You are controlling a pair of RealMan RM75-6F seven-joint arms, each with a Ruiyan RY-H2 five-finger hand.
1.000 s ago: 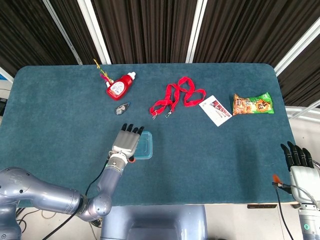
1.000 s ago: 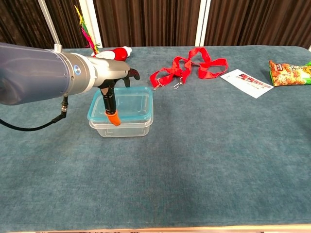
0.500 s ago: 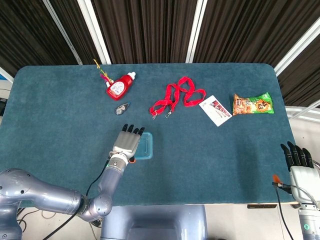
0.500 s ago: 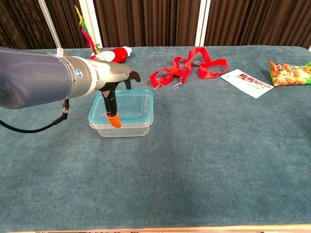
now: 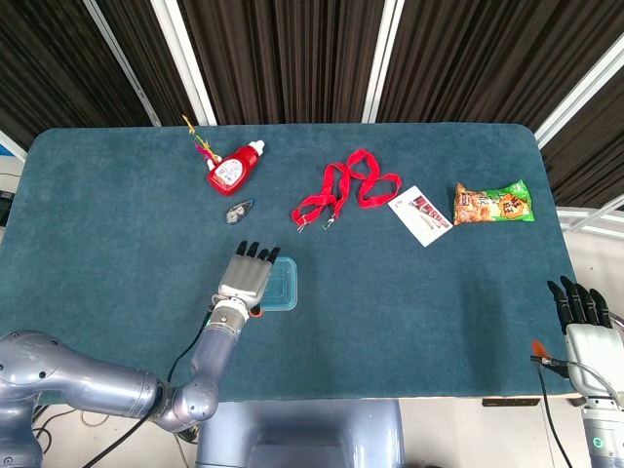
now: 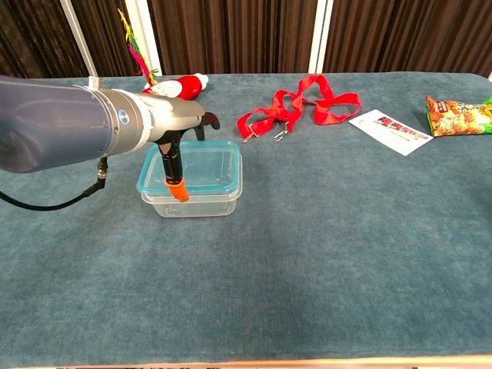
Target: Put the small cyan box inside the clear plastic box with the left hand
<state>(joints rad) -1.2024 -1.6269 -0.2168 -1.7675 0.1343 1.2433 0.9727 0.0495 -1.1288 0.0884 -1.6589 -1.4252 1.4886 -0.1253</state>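
The small cyan box (image 6: 206,163) sits low in the top of the clear plastic box (image 6: 198,205) at the front left of the table. My left hand (image 6: 181,124) reaches over its left part: the orange-tipped thumb (image 6: 177,190) hangs against the front rim and the dark fingers curl behind the back rim, so the hand grips the cyan box. In the head view the left hand (image 5: 246,280) covers most of the cyan box (image 5: 284,289). My right hand (image 5: 583,314) hangs off the table's front right corner, fingers straight and apart, holding nothing.
A red bottle (image 5: 232,171) and a feathered stick (image 5: 198,136) lie at the back left, with a small dark object (image 5: 238,211) near them. A red lanyard (image 5: 346,190), a white card (image 5: 420,215) and a snack bag (image 5: 492,204) lie across the back right.
The left hand and the cyan box have not moved over the clear box. The right hand has not moved.
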